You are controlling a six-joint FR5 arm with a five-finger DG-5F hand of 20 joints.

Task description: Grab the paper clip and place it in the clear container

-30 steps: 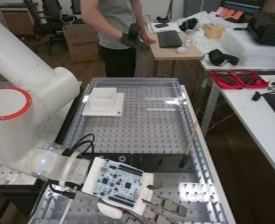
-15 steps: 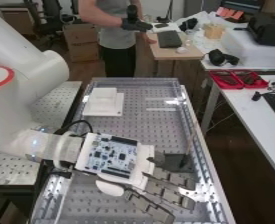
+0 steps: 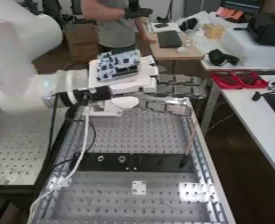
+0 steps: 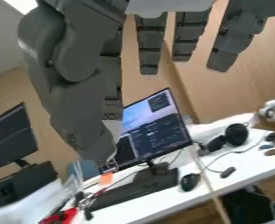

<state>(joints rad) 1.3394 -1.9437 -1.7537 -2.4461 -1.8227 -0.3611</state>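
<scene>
Since the earlier frame my hand (image 3: 179, 90) has risen and gone toward the far end, baring the surface it covered. I have its fingers reaching out nearly straight, the thumb alongside them. The perforated surface (image 3: 147, 135) lies below me, stretching from beneath my hand toward the near end. My white arm (image 3: 20, 95) comes in behind the wrist. Past my fingertips stands a white side table (image 3: 259, 122). A lit monitor (image 4: 154, 125) is in the background beyond my thumb. Nearer the camera than my hand, a black strip (image 3: 144, 161) crosses the surface. The red trays (image 3: 227, 82) lie on the side table, beyond my fingertips. A white block (image 3: 108, 111) is partly hidden behind my hand. On the back of my hand I carry a circuit board (image 3: 118, 64). Below my fingertips, a thin rod (image 3: 189, 142) slants up from the strip. Farther toward the near end lies a small white plate (image 3: 139, 187). I cannot tell where the paper clip is, nor which thing is the clear container.
</scene>
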